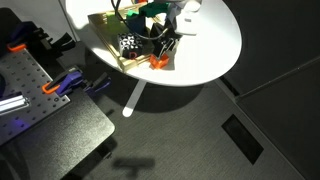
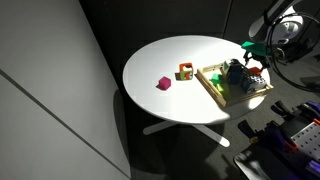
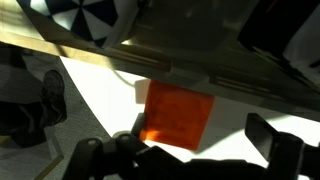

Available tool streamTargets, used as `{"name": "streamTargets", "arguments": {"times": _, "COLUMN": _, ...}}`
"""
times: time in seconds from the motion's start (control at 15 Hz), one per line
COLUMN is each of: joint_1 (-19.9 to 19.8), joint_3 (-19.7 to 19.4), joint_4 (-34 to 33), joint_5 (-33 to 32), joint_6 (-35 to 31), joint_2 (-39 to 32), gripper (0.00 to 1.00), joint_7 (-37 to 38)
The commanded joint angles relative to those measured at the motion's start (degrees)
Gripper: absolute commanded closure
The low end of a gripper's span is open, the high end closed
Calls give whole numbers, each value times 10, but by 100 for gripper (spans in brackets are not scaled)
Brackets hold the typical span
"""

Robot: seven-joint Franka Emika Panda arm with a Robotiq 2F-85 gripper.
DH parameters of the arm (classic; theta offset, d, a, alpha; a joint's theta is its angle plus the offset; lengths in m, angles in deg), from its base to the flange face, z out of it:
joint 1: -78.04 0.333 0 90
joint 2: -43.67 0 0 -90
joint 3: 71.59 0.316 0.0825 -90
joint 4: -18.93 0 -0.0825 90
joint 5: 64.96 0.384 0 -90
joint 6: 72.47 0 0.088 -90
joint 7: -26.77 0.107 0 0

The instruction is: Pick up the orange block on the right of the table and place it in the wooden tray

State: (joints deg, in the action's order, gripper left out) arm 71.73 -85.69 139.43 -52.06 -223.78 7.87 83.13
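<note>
1. We see a round white desk (image 2: 160,55) with the wooden tray (image 2: 210,87) on it.
2. In the wrist view, the orange block (image 3: 178,113) shows against the white desk, just beside the tray's rim and not inside the tray.
3. In an exterior view, the pincer (image 1: 165,50) hangs right over the block. It is wide open.
4. A black-and-white cube (image 1: 127,44) sits in the tray with other toys.
5. A pink block (image 2: 163,83) lies on the desk, well apart from the tray.
</note>
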Motion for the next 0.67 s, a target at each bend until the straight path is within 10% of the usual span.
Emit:
{"name": "streamTargets", "arguments": {"times": 0.0, "joint_1": 2, "joint_3": 1, "joint_4": -14, "joint_5": 10, "joint_6": 13, "joint_2": -10, "gripper": 0, "joint_7": 7}}
{"name": "streamTargets", "arguments": {"times": 0.6, "joint_1": 6, "joint_3": -3, "joint_4": -2, "joint_5": 4, "joint_6": 32, "joint_2": 29, "gripper": 0, "joint_7": 3}}
